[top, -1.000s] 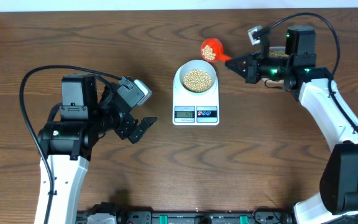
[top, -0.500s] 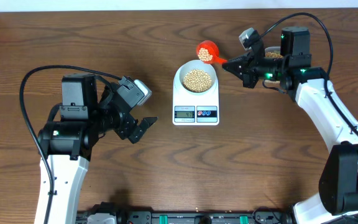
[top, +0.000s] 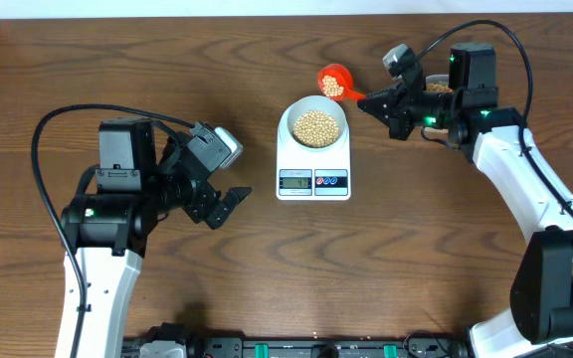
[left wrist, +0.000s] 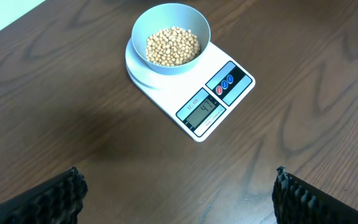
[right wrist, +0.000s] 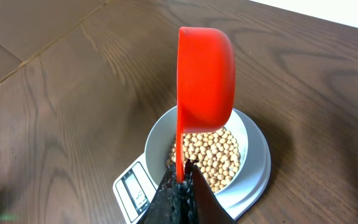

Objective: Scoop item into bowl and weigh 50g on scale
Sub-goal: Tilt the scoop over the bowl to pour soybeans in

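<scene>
Right claw is pinched tight on the thin handle of the red scoop, and you can see from overhead that its cup faces up with a few soybeans in it. Its long axis runs nearly left-right, handle toward the claw and cup toward the left, so the cup sits just off the bowl's far right rim rather than over it. In the right wrist view the scoop shows you only its red outside. Your left claw is spread wide and holds nothing, hanging over bare tabletop well left of the scale. The pale blue bowl stands on the round platform of the white scale, and the soybeans lie heaped in its bottom. The scale's display end points toward the robot's side. On the display you can read a 4, but the following digit and the small print above it are too small to tell. Beside the display are a red and two blue buttons.
</scene>
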Robot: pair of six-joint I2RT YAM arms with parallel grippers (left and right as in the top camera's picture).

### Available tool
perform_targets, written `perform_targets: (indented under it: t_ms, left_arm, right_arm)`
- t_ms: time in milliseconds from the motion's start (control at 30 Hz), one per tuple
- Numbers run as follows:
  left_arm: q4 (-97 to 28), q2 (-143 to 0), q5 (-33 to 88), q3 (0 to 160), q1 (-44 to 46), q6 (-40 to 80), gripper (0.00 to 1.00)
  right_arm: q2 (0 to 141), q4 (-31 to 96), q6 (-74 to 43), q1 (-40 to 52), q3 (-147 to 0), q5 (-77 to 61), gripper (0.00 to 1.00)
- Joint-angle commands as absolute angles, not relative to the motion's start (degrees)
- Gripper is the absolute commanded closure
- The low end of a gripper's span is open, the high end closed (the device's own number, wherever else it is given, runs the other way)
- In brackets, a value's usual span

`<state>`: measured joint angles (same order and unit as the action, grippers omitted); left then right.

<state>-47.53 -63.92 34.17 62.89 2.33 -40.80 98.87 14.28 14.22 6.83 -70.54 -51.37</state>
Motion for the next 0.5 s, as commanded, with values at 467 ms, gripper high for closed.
perform_targets:
  t_ms: [467]
  left_arm:
    - [-47.55,-64.10,34.26,63.99,2.04,-41.56,0.03]
  right_arm:
    - [97.73,14.31,20.49,7.70,-71.20,-51.31,0.99]
